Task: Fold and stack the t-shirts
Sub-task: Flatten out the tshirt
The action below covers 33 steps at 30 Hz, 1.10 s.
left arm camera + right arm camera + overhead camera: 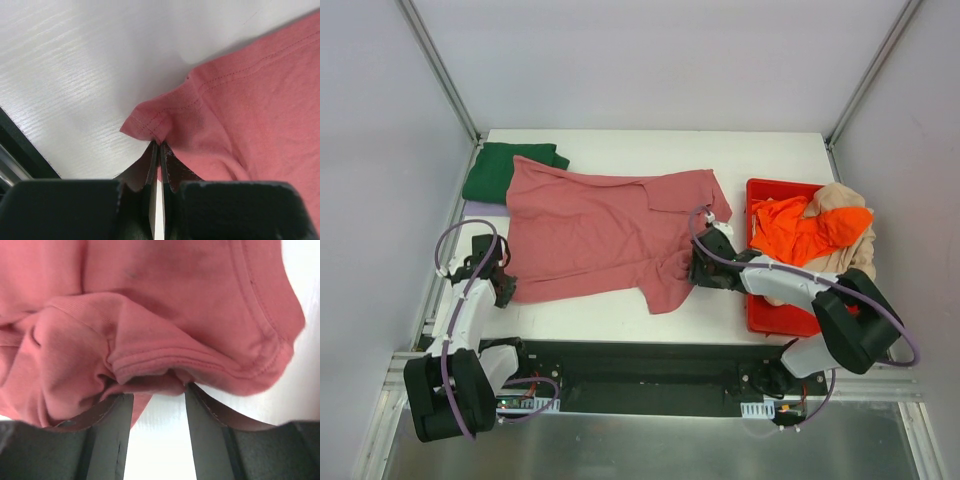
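so far only part of the job looks done. a dark green t-shirt (pixel 506 168) lies folded at the far left corner of the table (pixel 650 150), with a sliver of pale lilac t-shirt (pixel 472 209) showing just beside or under it; i cannot tell which. the rose-red t-shirt (pixel 600 235) is spread across the middle of the table, mostly flat but rumpled along its right side, and not yet folded.

the left gripper (pixel 159 146) has its fingers pressed nearly together on the near left corner of that shirt, right at the stitched hem. the right gripper (pixel 157 390) is at the shirt's near right edge; its fingers stand clearly apart, with a bunched fold of hem lying across the tips, and i see no firm pinch on it.

off to the right, the red bin (pixel 770 187) holds an orange t-shirt (pixel 805 230) and a beige t-shirt (pixel 845 195), both crumpled. by my reckoning this shirt's folding is only starting, and those two remain after it.
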{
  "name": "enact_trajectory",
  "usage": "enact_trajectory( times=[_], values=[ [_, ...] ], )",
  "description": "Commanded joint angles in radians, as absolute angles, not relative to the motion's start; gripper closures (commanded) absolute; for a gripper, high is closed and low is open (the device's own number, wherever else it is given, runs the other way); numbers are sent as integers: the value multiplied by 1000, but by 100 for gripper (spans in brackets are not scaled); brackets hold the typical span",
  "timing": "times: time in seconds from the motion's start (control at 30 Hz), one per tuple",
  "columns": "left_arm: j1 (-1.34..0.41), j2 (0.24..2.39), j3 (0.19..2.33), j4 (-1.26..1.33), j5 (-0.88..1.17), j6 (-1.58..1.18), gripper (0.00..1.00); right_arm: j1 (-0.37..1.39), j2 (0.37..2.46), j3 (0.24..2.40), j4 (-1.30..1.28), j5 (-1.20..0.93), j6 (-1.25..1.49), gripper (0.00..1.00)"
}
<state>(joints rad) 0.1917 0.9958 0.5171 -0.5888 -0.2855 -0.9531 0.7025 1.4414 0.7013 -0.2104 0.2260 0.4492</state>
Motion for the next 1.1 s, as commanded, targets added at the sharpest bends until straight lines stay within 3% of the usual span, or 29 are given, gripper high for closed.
enact_trajectory(
  times=[0.0, 0.23, 0.37, 0.63, 0.8, 1.07],
  values=[
    [199, 1006, 549, -615, -330, -945, 100, 700, 1474, 684, -66, 181, 413, 52],
    [199, 1008, 554, -615, -342, -942, 100, 690, 1436, 627, 66, 173, 358, 57],
    [199, 1008, 555, -617, -347, -942, 100, 690, 1404, 624, 61, 149, 345, 71],
    [198, 956, 555, -617, -331, -956, 100, 695, 1234, 574, -179, 173, 422, 82],
    [198, 943, 551, -615, -321, -962, 100, 695, 1114, 520, -230, 137, 443, 99],
    [199, 893, 555, -617, -243, -950, 100, 732, 971, 476, -301, 118, 451, 99]
  ],
)
